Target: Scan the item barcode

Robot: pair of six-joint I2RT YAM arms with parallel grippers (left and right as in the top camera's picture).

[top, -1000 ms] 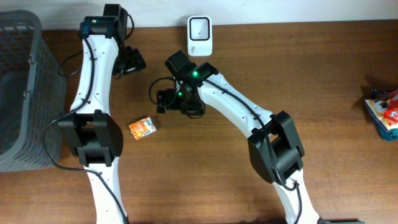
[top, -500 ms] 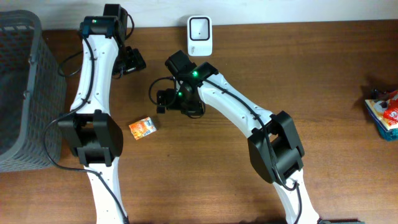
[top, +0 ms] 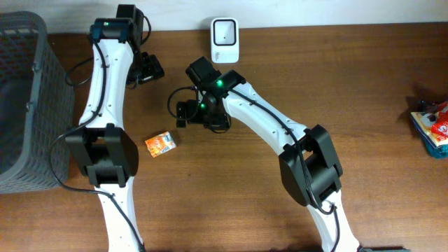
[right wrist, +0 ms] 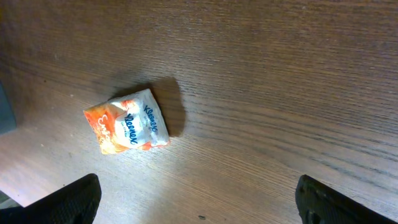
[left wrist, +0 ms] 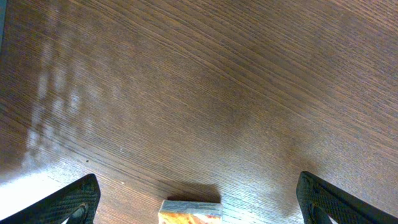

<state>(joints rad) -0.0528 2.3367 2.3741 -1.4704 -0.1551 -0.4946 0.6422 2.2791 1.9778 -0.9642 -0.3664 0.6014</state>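
The item is a small orange and white tissue packet [top: 161, 143] lying flat on the wooden table, between the two arms. A white barcode scanner [top: 225, 40] stands at the table's back edge. My left gripper [top: 148, 68] hangs well behind the packet, open and empty. In the left wrist view the packet's end [left wrist: 189, 210] shows at the bottom edge, between the spread fingers of that gripper [left wrist: 198, 188]. My right gripper [top: 183, 112] hovers to the right of and behind the packet, open. In the right wrist view the packet [right wrist: 127, 121] lies beyond that gripper [right wrist: 199, 190], to the left.
A grey mesh basket [top: 28, 105] stands at the table's left end. Several colourful packages [top: 432, 126] lie at the right edge. The scanner sits close behind the right arm's wrist.
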